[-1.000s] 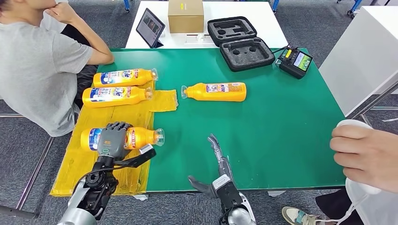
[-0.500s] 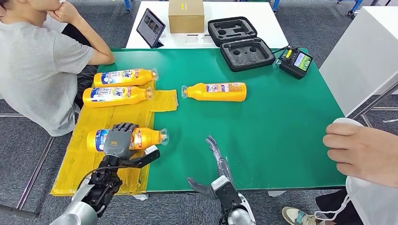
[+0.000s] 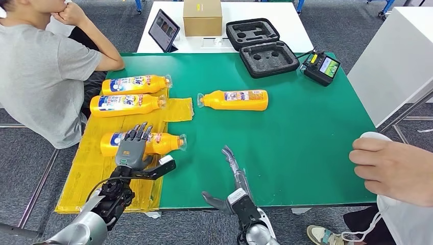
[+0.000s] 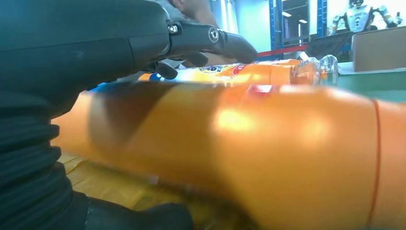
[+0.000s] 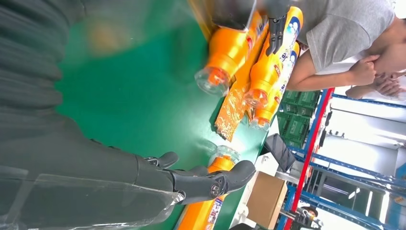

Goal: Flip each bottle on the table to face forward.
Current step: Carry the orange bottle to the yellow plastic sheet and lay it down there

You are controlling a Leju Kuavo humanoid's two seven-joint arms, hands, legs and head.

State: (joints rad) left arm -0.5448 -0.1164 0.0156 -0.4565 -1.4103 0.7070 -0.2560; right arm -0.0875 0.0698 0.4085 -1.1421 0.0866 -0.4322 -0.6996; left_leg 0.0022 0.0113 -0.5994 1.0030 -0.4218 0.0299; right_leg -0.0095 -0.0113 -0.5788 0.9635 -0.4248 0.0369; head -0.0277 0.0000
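Several orange bottles lie on their sides on the green table (image 3: 306, 132). The nearest bottle (image 3: 162, 142) lies on a yellow mat (image 3: 92, 173), cap toward the right. My left hand (image 3: 133, 149) rests on top of it with fingers stretched out and spread, thumb (image 3: 164, 167) off to the side. The left wrist view has this bottle (image 4: 268, 153) blurred between the thumb and the fingers (image 4: 210, 37). My right hand (image 3: 234, 171) lies open at the table's front edge, holding nothing. Two more bottles (image 3: 135, 83) (image 3: 127, 103) lie at the far left, and one (image 3: 235, 99) lies mid-table.
A person in a grey shirt (image 3: 41, 76) sits at the table's left end. Another person's hand (image 3: 395, 168) grips a white object at the right edge. A black foam case (image 3: 261, 47), a handheld controller (image 3: 320, 66), a tablet (image 3: 163, 29) and a cardboard box (image 3: 202, 16) stand at the back.
The nearest bottle has rolled away from the front edge and slightly right under my left hand. That hand's fingers have gone from curled over it to stretched out. The right hand barely moved.
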